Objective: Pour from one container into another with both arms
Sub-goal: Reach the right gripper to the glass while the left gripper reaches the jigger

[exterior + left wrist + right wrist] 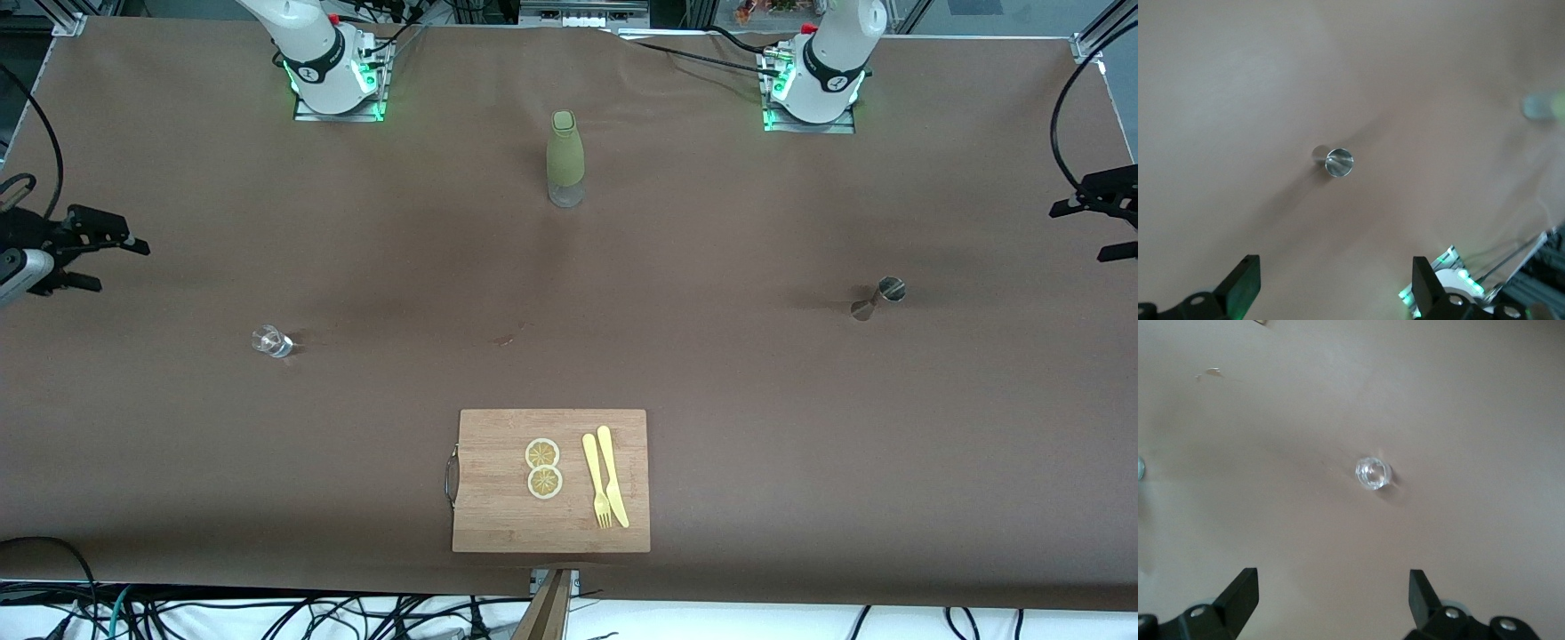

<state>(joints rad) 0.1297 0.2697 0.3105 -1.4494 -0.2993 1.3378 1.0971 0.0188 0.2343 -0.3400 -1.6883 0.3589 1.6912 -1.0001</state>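
A small clear glass [271, 340] stands on the brown table toward the right arm's end and shows from above in the right wrist view [1373, 473]. A steel jigger [878, 298] stands toward the left arm's end and also shows in the left wrist view [1335, 161]. My right gripper [111, 262] hangs open and empty over its end of the table, apart from the glass; its fingers frame bare cloth [1333, 593]. My left gripper [1089, 231] hangs open and empty over its own end, apart from the jigger [1336, 280].
A bottle with an olive-green sleeve [566, 160] stands upright between the two arm bases. A wooden cutting board [498, 516] near the front edge carries two lemon slices [543, 468], a yellow fork [595, 478] and a yellow knife [613, 476].
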